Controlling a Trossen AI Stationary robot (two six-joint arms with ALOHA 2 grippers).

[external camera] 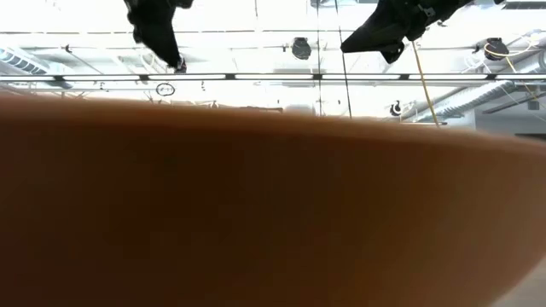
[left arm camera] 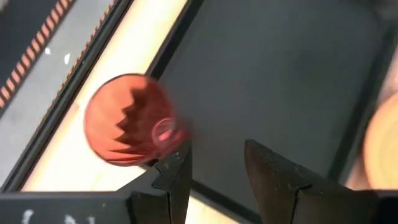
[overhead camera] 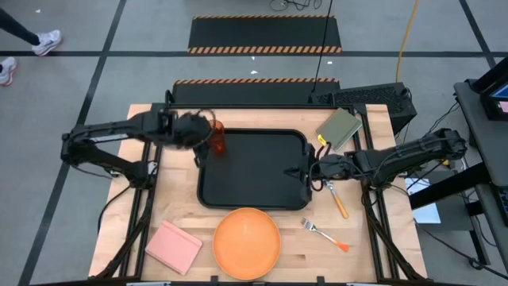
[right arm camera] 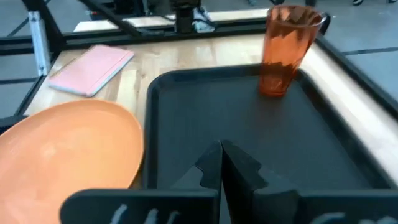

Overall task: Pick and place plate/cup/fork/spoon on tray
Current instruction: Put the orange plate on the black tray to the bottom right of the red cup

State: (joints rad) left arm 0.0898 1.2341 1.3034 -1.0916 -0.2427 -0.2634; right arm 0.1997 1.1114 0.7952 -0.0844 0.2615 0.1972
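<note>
1. Sitting upright in the far-left corner of the tray (overhead camera: 262,187): the cup (overhead camera: 217,140), base on the black floor close to the rim, likely tucked there to leave the middle free for the plate
2. Hovering just beside and above the cup: left gripper (left arm camera: 216,163), fingers standing apart with nothing between them, the cup off to one side of the near finger in the left wrist view, so reading as released, not gripped
3. Waiting at the tray's right edge: right gripper (right arm camera: 221,163), fingers pressed together and carrying nothing, pointing across the tray toward the cup, probably parked clear of the left arm
4. Lying on bare table just in front of the tray's near rim: the plate (overhead camera: 247,242), not yet on the tray, also filling most of the low view
5. Resting on the table right of the tray: the spoon (overhead camera: 338,200) just beside the right gripper, the fork (overhead camera: 324,234) nearer the front edge, both untouched and on the right arm's side, likely its job
6. Lying aside as non-task clutter: pink block (overhead camera: 173,245) front left, olive block (overhead camera: 340,128) far right
7. Judging progress: one item of four placed, three remaining
</note>
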